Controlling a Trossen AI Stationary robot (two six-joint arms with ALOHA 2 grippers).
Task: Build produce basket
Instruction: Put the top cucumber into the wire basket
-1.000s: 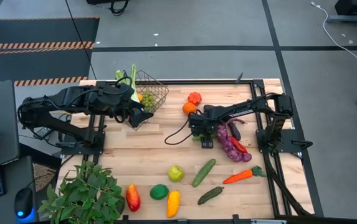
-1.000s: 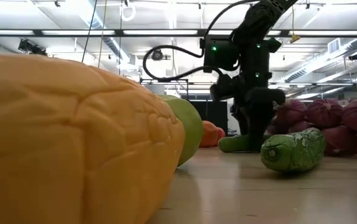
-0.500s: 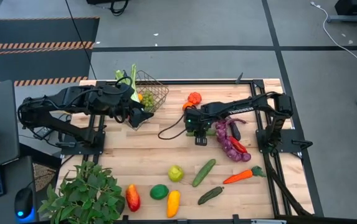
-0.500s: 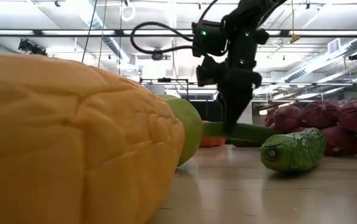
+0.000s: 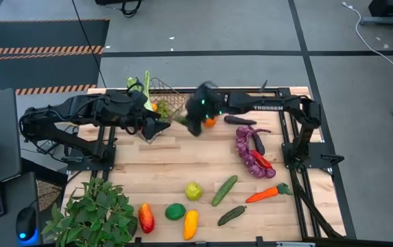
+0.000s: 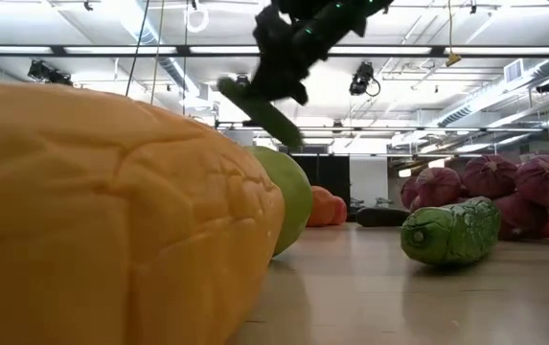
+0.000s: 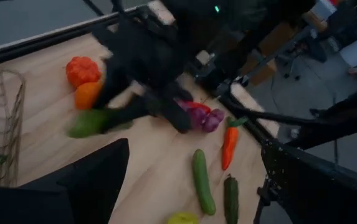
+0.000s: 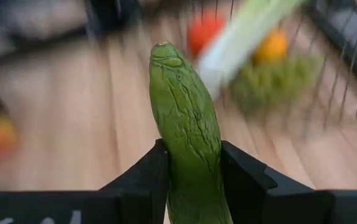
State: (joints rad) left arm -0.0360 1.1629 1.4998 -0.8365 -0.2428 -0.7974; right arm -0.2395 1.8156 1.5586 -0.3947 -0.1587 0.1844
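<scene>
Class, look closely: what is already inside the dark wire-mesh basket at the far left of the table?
Inside the dark bronze wire-mesh basket lie a pale green celery stalk, a bunch of green grapes and small orange and red pieces. The basket's floor beneath them is covered.

The right gripper (image 8: 192, 167) clamps a green cucumber (image 8: 185, 118) between its two dark fingers (image 8: 142, 177), the cucumber's tip aimed toward the wire basket (image 8: 346, 81), where green grapes (image 8: 271, 84), a pale celery stalk (image 8: 243, 34) and orange and red pieces lie blurred.
</scene>
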